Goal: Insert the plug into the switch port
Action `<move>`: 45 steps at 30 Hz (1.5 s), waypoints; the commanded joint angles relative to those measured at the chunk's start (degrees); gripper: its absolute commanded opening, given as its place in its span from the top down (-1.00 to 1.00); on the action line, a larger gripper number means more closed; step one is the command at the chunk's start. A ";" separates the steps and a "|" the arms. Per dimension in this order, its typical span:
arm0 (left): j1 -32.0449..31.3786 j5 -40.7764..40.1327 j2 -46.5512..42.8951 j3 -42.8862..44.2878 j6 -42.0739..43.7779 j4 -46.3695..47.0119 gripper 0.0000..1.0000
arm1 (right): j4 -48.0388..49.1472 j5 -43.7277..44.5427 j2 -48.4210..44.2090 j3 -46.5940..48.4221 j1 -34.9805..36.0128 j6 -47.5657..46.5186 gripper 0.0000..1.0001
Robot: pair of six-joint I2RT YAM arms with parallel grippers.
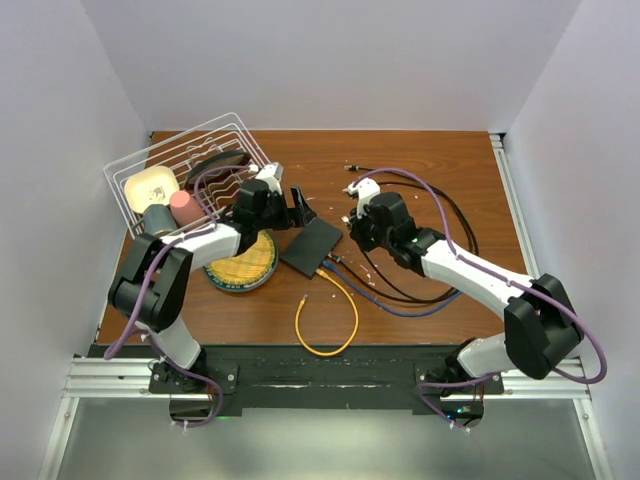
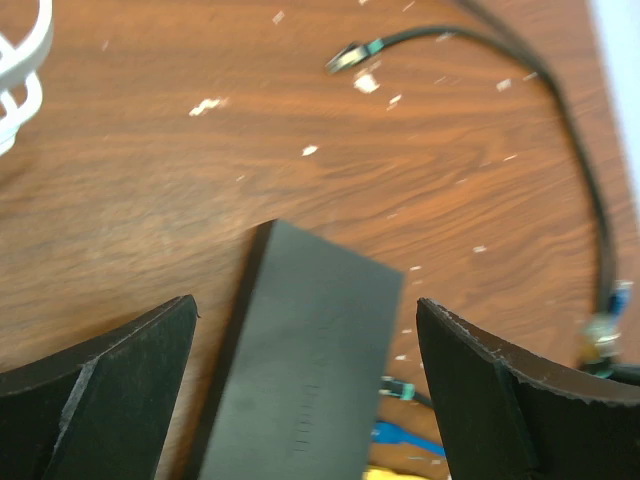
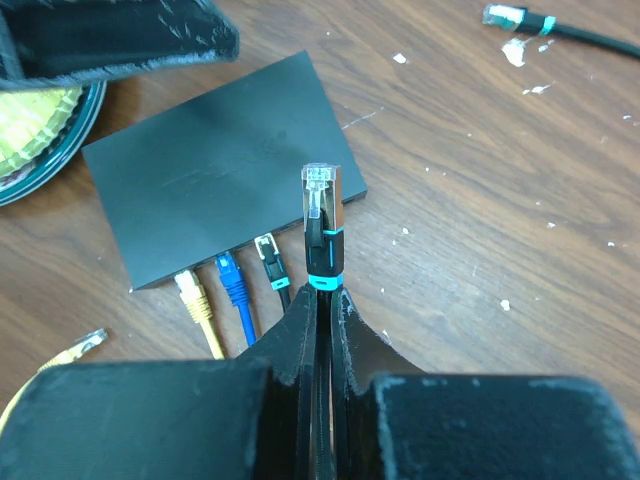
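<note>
1. The right tool [image 3: 322, 300] is clamped shut on the plug [image 3: 321, 215]. It pinches the black boot just behind the cyan band, so the clear connector tip sticks out past the fingertips.
2. The left tool [image 2: 305, 305] is spread wide and holds nothing. Its fingers [image 2: 120, 390] stand on either side of the switch [image 2: 300, 400] and do not appear to touch it.
3. The switch lies flat on the table [image 1: 420, 160], between the two arms. The switch port is on the long edge facing the right tool.
4. A yellow plug [image 3: 188, 288], a blue plug [image 3: 231, 278] and a black plug [image 3: 268, 252] sit side by side in that edge. The free sockets are probably to the right of the black one, but no openings show from this angle.
5. The held plug's tip is near that right end of the edge and is not yet in any socket.
6. Because the plug is gripped only at the boot, it could pivot when it meets the socket rim, then jam or skid off.
7. With the left tool open, nothing braces the switch. A push could slide the box across the table instead of seating the plug.
8. The black plug is close by, so a small sideways error would knock it. I cannot tell which way the latch faces, and a wrong roll would block entry.
</note>
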 commanded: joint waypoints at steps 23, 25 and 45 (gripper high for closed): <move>-1.34 16.00 16.14 8.28 3.82 9.27 -0.86 | -12.41 -7.75 14.39 6.90 -5.88 0.10 1.00; -1.34 17.23 16.49 8.37 3.11 10.16 -0.85 | -12.67 -7.40 14.65 7.16 -5.09 -0.16 1.00; -1.34 18.29 15.00 6.35 1.96 11.30 -0.84 | -12.76 -5.90 20.10 10.15 -3.06 -1.04 1.00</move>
